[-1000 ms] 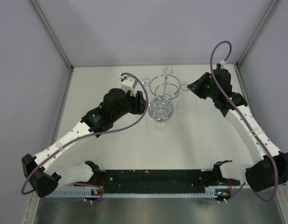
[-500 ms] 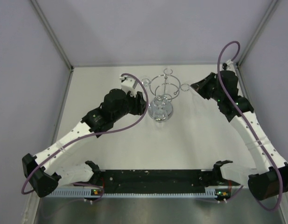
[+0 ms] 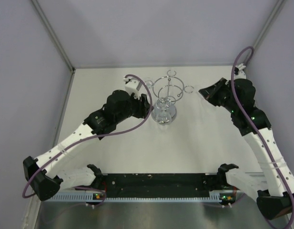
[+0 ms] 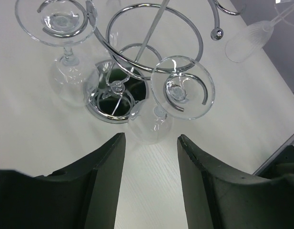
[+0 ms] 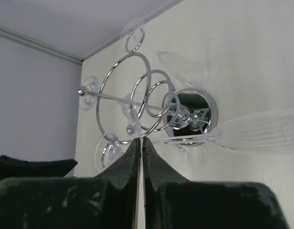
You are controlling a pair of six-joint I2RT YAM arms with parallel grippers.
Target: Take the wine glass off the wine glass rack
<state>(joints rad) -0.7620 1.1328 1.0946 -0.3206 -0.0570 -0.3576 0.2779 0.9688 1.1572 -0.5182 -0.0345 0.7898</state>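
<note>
Right gripper (image 5: 139, 143) has its black fingers (image 5: 123, 167) squeezed tight together, and the thin foot of the clear ribbed flute-shaped wine glass (image 5: 263, 131) sits edge-on between their tips, so it looks pinched there. The glass hangs upside down in the air just beside the shiny chrome wire wine glass rack (image 4: 107, 118) with its round mirrored base, on the right arm's side, apparently outside the curved arms. Left gripper (image 4: 150, 138) hovers half-spread and empty on the rack's other side, facing a clear round-bowled glass (image 4: 184, 89) hanging from a ring. I'd call this the carry-away: next, draw the flute well clear of the rack without swinging its bowl into the wires, then down onto the white table (image 4: 37, 143)
</note>
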